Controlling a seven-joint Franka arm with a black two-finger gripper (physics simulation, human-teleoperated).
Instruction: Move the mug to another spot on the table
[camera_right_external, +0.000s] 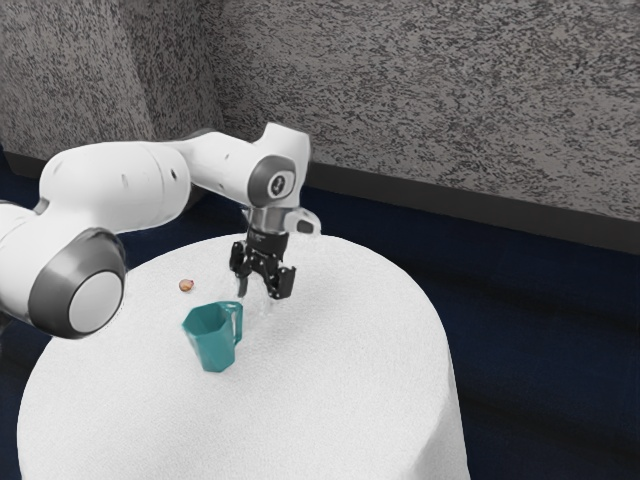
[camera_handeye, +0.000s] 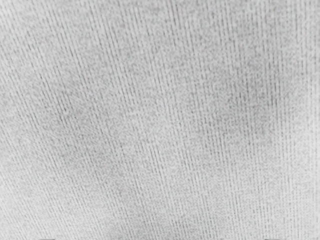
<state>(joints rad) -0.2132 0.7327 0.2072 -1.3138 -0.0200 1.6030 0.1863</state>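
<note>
Exterior view: the teal mug (camera_right_external: 213, 337) stands upright on the white-clothed worktop (camera_right_external: 330, 400). The jaws hang released and empty just beyond it, toward the exterior view's right. A small brown object (camera_right_external: 185, 286) lies nearby.

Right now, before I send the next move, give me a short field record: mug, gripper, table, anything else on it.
mug: teal angular mug, upright on the cloth, handle on the exterior view's right side
gripper: black two-finger gripper, open, empty, pointing down just behind the mug, apart from it
table: round table under a white cloth
other: small brownish object on the cloth, to the exterior view's left of the gripper
status: mug not yet grasped
</note>
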